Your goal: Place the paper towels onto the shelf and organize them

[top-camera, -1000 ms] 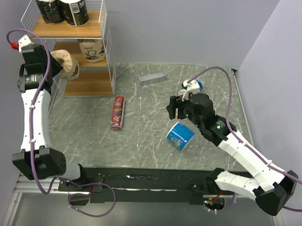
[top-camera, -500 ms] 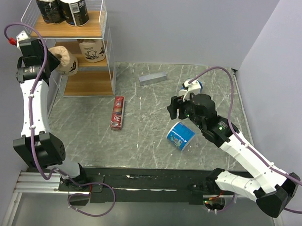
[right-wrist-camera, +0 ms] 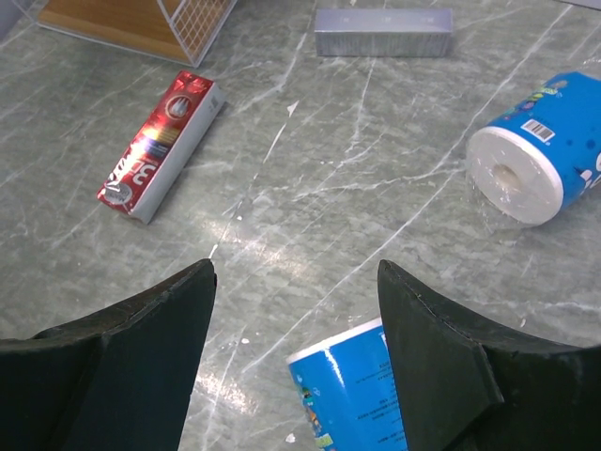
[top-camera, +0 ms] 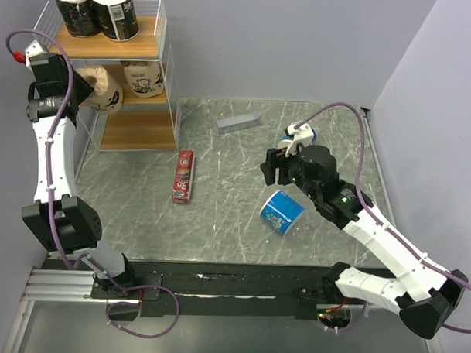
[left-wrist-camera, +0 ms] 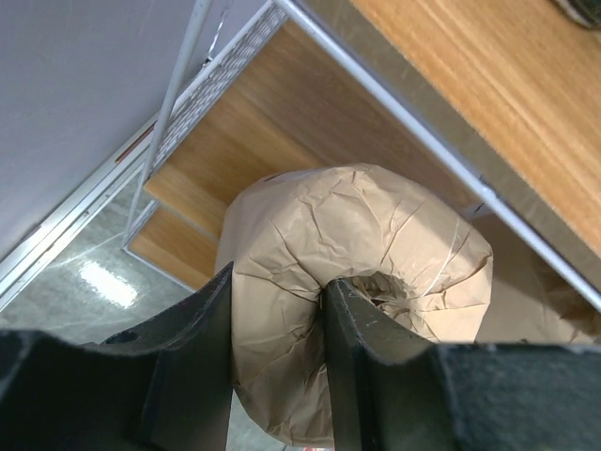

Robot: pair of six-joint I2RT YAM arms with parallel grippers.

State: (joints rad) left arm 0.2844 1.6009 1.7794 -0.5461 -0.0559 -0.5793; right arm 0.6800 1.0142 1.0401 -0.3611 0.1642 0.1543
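Observation:
The white wire shelf (top-camera: pixel 168 66) stands at the far left. Two black rolls (top-camera: pixel 96 9) stand on its top board. One tan printed roll (top-camera: pixel 143 78) sits on the middle board. My left gripper (top-camera: pixel 82 90) is shut on the second tan roll (top-camera: pixel 104 90) and holds it at the left side of the middle board; the left wrist view shows its crumpled wrap (left-wrist-camera: pixel 376 235) pinched between my fingers (left-wrist-camera: pixel 362 329). My right gripper (top-camera: pixel 273 168) is open and empty above the table. One blue-and-white roll (top-camera: pixel 281 211) lies below it, another (top-camera: pixel 308 134) lies farther back.
A flat red box (top-camera: pixel 184 176) lies on the marble table right of the shelf's foot. A grey bar (top-camera: pixel 238 121) lies at the far middle. The shelf's bottom board (top-camera: pixel 136 130) shows bare wood. Walls close in at the back and right.
My left gripper has carried the tan roll toward the back, from outside the shelf's left side onto the middle board level. The right arm has barely moved.

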